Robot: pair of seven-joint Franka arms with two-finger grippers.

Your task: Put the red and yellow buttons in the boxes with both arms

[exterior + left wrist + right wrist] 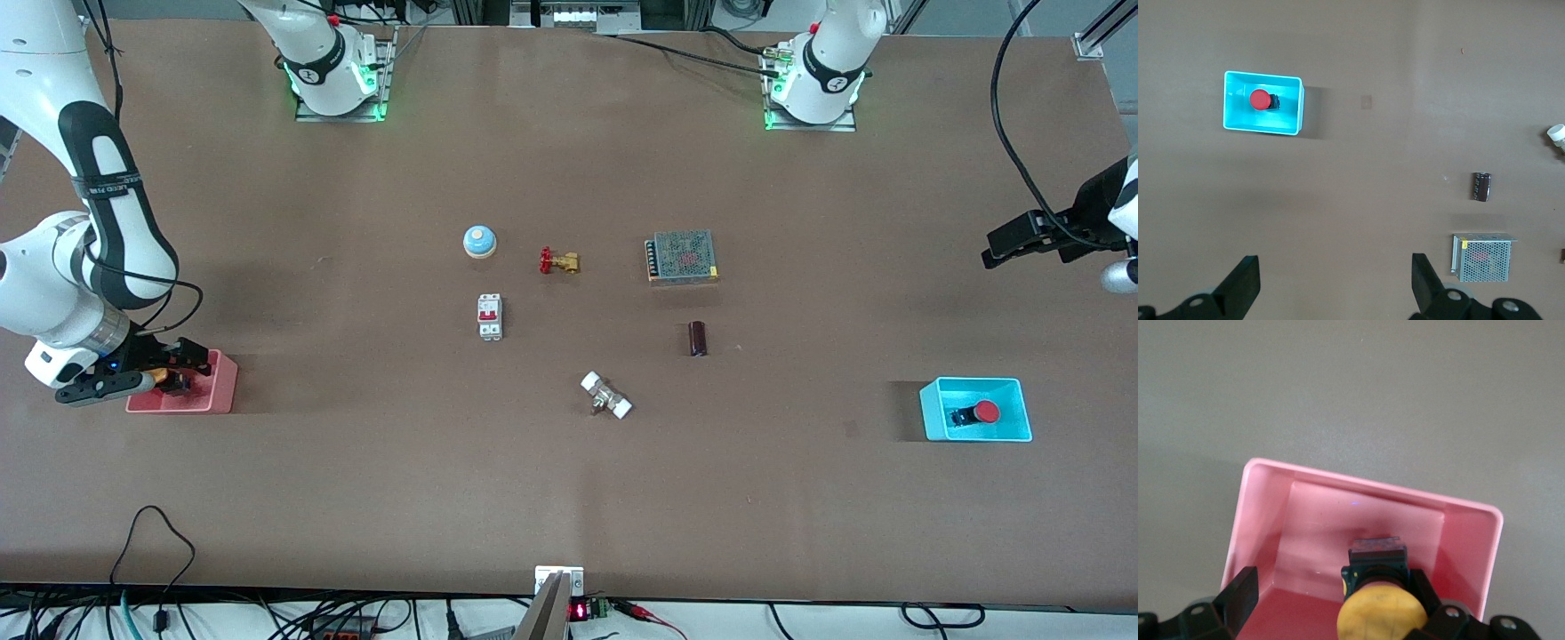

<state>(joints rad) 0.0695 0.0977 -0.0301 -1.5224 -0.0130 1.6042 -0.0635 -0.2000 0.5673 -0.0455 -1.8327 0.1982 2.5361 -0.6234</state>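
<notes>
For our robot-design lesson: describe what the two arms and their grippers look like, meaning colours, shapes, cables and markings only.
Both arms are glossy white, rounded segments with black bands; the right arm bears small white lettering on one band, and a black cable loops beside it. Green lights glow at both bases. The right gripper and left gripper are black, blocky and two-fingered. A black cable trails to the left gripper.
</notes>
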